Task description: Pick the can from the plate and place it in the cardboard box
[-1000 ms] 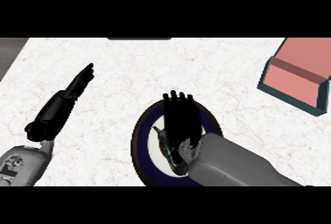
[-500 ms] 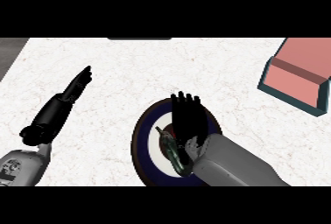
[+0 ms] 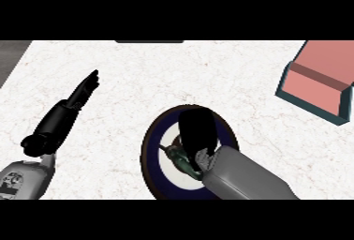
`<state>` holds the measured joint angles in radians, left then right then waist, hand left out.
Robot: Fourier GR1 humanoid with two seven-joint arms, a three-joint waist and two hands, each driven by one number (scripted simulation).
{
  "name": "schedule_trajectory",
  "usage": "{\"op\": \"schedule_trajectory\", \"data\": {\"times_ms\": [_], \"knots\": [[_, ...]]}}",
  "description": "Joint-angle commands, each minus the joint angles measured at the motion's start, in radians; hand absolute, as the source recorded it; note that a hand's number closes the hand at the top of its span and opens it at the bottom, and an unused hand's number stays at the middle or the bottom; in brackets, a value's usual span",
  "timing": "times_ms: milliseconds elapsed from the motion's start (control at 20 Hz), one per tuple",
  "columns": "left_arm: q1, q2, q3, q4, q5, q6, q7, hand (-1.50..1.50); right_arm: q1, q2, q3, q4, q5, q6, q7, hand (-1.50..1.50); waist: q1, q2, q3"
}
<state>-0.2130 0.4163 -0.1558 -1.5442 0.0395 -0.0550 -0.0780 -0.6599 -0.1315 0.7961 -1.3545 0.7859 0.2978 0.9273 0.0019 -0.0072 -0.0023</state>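
A dark green can [image 3: 177,157] lies on a round plate [image 3: 153,154] with a dark blue rim, at the lower middle of the head view. My right hand [image 3: 198,132] is over the plate with its fingers curled down round the can's right side, hiding most of it. The cardboard box [image 3: 319,77], pink inside with teal walls, sits at the right edge of the counter, well apart from the plate. My left hand [image 3: 81,93] rests at the left, fingers straight, holding nothing.
The white marbled counter [image 3: 207,75] runs between the plate and the box. A dark strip [image 3: 149,41] shows at the counter's far edge. A grey floor strip [image 3: 10,56] lies past the left edge.
My right hand's fingers, straight and spread over the plate before, have folded down over the can. The hand has pulled back slightly. The left hand barely moved.
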Motion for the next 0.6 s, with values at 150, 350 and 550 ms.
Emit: {"op": "schedule_trajectory", "data": {"times_ms": [150,350,550], "knots": [[-0.044,-0.054,0.009,0.077,-0.05,-0.002,-0.015,0.0,0.017,-0.033,-0.013,0.033,0.095,-0.064,-0.211,1.5,-0.002,0.009,0.003],[-0.051,-0.013,0.04,0.011,-0.004,-0.025,0.027,0.0,0.07,-0.181,-0.02,-0.096,-0.059,-0.109,-0.58,1.5,0.001,0.013,0.007],[-0.016,-0.019,0.034,0.046,-0.023,-0.029,-0.021,0.0,0.08,-0.318,-0.106,-0.127,-0.102,-0.197,-0.864,1.5,-0.003,0.013,0.004]]}}
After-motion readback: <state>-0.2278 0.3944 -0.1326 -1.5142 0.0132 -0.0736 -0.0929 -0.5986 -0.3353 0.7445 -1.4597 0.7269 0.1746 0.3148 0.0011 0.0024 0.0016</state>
